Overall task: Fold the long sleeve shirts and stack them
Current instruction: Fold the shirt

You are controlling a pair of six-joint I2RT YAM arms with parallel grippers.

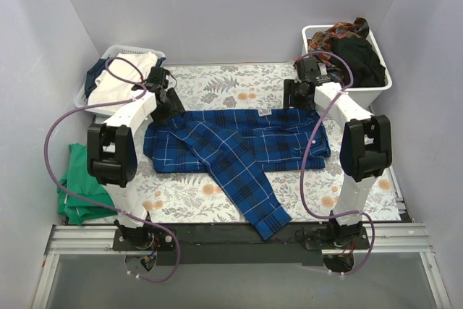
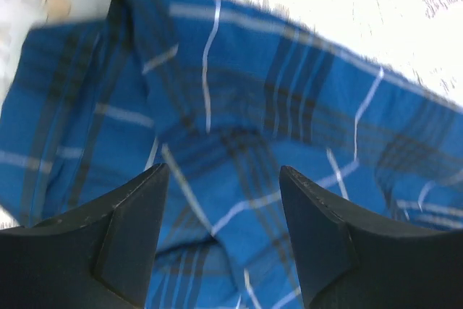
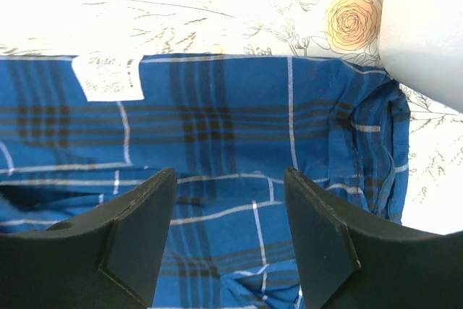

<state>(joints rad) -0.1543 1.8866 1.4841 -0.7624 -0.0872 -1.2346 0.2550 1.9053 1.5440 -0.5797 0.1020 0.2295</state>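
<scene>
With left fingers and right fingers apart above the plaid shirt, both should pinch its far edge evenly.

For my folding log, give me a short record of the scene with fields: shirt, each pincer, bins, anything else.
shirt: blue plaid shirt, spread on floral table cloth, one sleeve trailing toward the near edge
left pincer: open, above shirt's left end
right pincer: open, above shirt's right part
left bin: white cloth inside
right bin: dark and patterned clothes
aside: green garment left of the table cloth
</scene>
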